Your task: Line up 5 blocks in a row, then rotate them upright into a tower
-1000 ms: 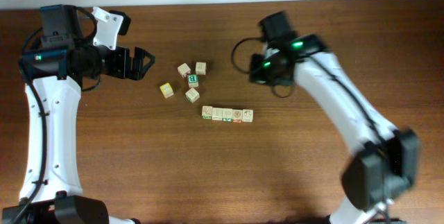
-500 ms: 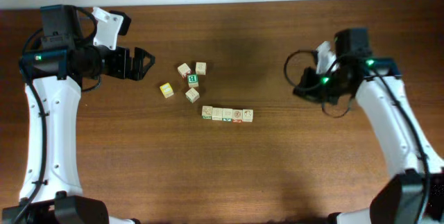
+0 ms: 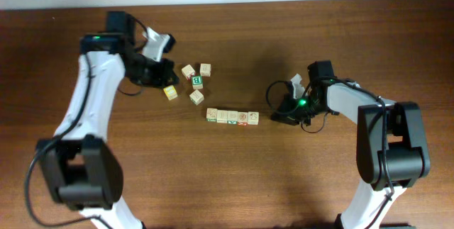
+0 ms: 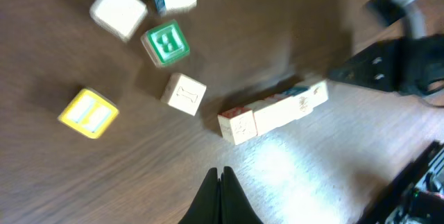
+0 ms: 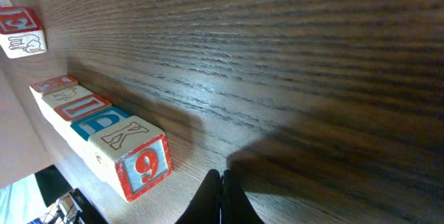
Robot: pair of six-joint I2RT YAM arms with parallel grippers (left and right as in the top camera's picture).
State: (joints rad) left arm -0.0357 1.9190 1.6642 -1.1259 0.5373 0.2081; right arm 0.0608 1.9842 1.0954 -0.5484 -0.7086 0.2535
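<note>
Wooden blocks [image 3: 233, 116] lie in one straight row, and the right gripper [image 5: 220, 180], shut and empty, sits just past its end, nearer than the shut left gripper [image 4: 222, 177].

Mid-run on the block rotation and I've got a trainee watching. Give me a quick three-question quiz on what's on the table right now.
1. True or false: the left gripper and the right gripper are both shut and empty.
2. Relative to the row of five blocks, where is the green B block?
A. inside the row
B. apart from it, among the loose blocks
C. stacked on top of it
3. Fill in: in the right wrist view, the end block nearest the camera shows the digit ___ on its red face.

Key: 1 true; 2 B; 3 nine (9).
</note>
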